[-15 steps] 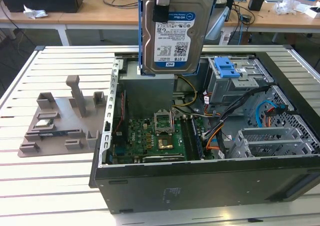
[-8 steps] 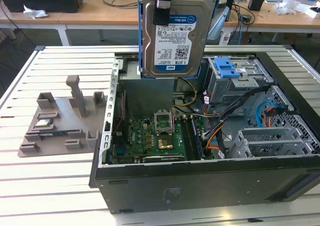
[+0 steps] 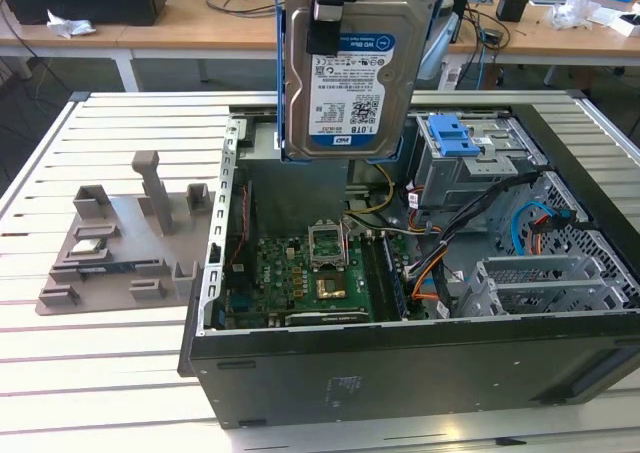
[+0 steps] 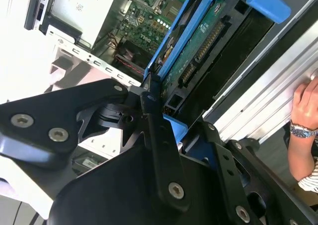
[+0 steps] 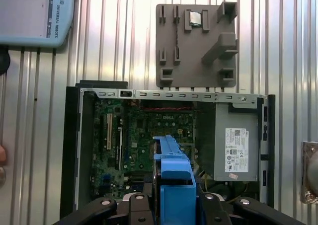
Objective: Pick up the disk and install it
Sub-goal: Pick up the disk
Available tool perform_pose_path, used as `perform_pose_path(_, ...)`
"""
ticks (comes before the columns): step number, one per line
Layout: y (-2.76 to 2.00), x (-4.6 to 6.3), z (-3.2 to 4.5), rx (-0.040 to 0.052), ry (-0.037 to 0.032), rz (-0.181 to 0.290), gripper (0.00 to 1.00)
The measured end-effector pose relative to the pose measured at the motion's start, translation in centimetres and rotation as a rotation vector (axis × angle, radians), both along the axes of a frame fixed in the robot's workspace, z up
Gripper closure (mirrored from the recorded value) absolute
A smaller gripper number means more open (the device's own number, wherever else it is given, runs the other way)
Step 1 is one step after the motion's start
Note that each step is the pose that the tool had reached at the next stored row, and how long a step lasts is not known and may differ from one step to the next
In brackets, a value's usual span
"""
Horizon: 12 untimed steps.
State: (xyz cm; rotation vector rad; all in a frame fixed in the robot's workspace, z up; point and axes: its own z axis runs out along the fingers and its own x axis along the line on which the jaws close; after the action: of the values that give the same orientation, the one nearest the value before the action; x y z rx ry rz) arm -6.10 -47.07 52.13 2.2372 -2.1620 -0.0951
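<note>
The disk [image 3: 345, 73], silver with a white-and-blue label and blue rails, hangs upright high above the open computer case [image 3: 400, 373]. My gripper [image 3: 335, 3] is shut on its upper edge. In the second wrist view the black fingers [image 4: 154, 135] clamp the disk [image 4: 198, 41], whose green circuit board and blue rail show. In the first wrist view the disk's blue rail [image 5: 174, 180] sits over the motherboard [image 5: 144, 135]. A drive cage with a blue latch [image 3: 455, 133] stands in the case, on the exterior view's right of the disk.
A grey plastic fixture [image 3: 120, 243] lies on the slatted table at the exterior view's left of the case. A grey power supply with a white sticker [image 5: 238, 140] sits inside the case. A person's hand with a watch [image 4: 305, 111] rests near the case edge.
</note>
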Motion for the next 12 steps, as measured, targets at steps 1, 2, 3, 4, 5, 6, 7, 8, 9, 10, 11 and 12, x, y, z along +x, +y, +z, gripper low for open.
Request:
perform_pose_path(1,-0.14,0.0,0.00,0.0001,0.0000,0.000,0.63)
perform_pose_path(2,-0.30,0.0,0.00,0.0000,-0.0001,0.000,0.63)
perform_pose_path(3,-0.41,0.0,-0.01,0.0001,-0.0001,0.000,0.63)
perform_pose_path(4,-0.50,0.0,0.00,0.0001,0.0000,0.000,0.63)
perform_pose_path(5,-0.57,0.0,0.00,0.0000,0.0000,0.000,0.63)
perform_pose_path(6,-0.71,0.0,-0.01,0.0001,0.0000,0.000,0.63)
perform_pose_path(7,-0.79,0.0,-0.01,0.0000,0.0000,0.000,0.63)
perform_pose_path(8,-0.87,0.0,-0.01,0.0000,0.0000,0.000,0.63)
perform_pose_path(9,-0.96,0.0,0.00,-0.0001,0.0000,0.000,0.63)
perform_pose_path(10,-1.02,0.0,-0.01,0.0000,0.0000,0.000,0.63)
perform_pose_path(11,-1.13,0.0,-0.01,0.0001,0.0000,0.000,0.63)
perform_pose_path(12,-1.21,0.0,-0.01,0.0000,0.0000,0.000,0.63)
